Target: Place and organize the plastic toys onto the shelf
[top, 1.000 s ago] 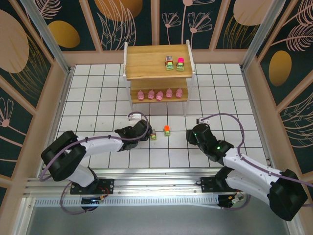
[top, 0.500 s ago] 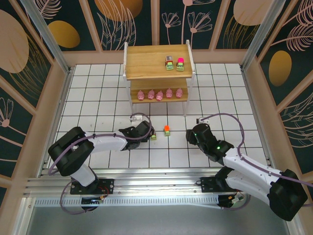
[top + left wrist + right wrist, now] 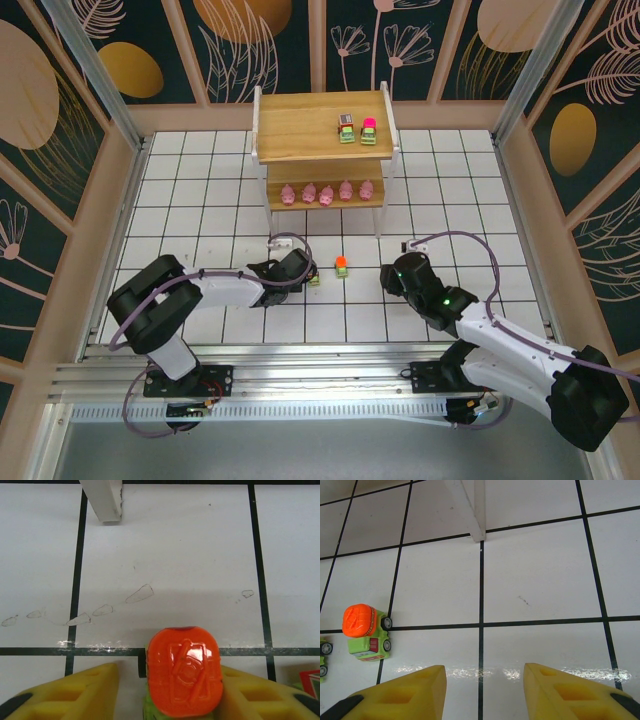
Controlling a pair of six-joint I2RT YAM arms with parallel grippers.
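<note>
Gridded tabletop holds an orange-topped toy (its embossing unreadable).

Top external: you had it fixed high above and behind the arm bases, looking down across the whole tiled table to the shelf at the far side.
Left wrist: it sat low and close, an orange-domed toy looming large, a white leg foot beyond.
Right wrist: it sat higher, tilted down and forward toward a white shelf leg.
Shared: your top and right wrist views both caught the orange-topped mixer truck and the tiles around it.
</note>
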